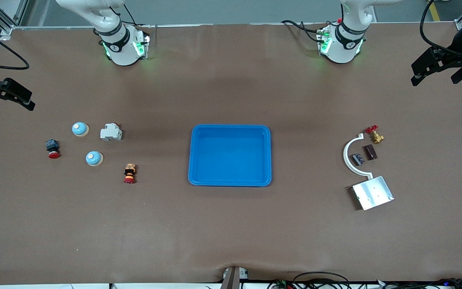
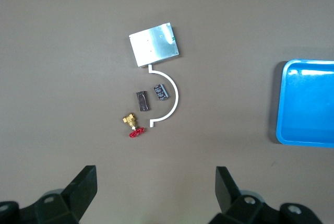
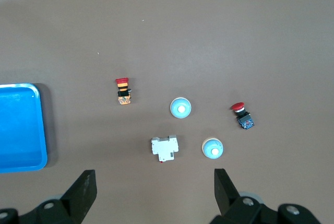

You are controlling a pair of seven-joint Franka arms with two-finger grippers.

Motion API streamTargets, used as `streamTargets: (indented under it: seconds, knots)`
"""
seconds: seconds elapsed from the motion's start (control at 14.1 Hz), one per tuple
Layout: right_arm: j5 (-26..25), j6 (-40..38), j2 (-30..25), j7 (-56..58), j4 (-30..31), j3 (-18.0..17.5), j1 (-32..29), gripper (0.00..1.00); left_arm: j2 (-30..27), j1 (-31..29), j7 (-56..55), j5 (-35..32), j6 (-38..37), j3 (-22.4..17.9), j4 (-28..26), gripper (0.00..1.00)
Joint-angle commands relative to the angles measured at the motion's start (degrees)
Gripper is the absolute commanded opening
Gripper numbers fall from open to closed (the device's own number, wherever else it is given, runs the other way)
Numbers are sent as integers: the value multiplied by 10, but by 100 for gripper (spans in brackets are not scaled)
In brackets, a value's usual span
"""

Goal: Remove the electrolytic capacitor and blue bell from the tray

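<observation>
Two blue dome bells (image 1: 80, 129) (image 1: 94, 158) stand toward the right arm's end of the table; the right wrist view shows them too (image 3: 180, 108) (image 3: 212, 148). The small dark capacitor (image 1: 359, 159) (image 2: 161, 92) lies inside a white arc piece (image 1: 348, 158) toward the left arm's end. A blue tray (image 1: 194, 154) sits mid-table with nothing in it. My left gripper (image 1: 435, 78) (image 2: 155, 182) hangs open high over its end of the table, holding nothing. My right gripper (image 1: 11, 104) (image 3: 155, 182) is also open and holds nothing, up over its own end.
Beside the capacitor are a dark brown block (image 1: 371, 152), a brass valve with a red handle (image 1: 375, 134) and a metal plate (image 1: 372, 192). Near the bells lie a white breaker (image 1: 111, 132) and two red push buttons (image 1: 53, 148) (image 1: 129, 173).
</observation>
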State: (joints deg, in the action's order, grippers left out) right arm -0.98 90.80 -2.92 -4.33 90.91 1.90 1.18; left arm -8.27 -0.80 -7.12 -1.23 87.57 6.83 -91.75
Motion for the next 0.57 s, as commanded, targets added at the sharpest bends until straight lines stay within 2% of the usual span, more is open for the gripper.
streamTargets:
  seconds: [0.0,0.49]
  knots:
    - [0,-3,1,-12,-5,2,4,100,4,3,9,5,-11,-5,11,100]
    - [8,-9,-4,-22,-5,2,2,100,7,4,-1,5,-11,-3,11,100]
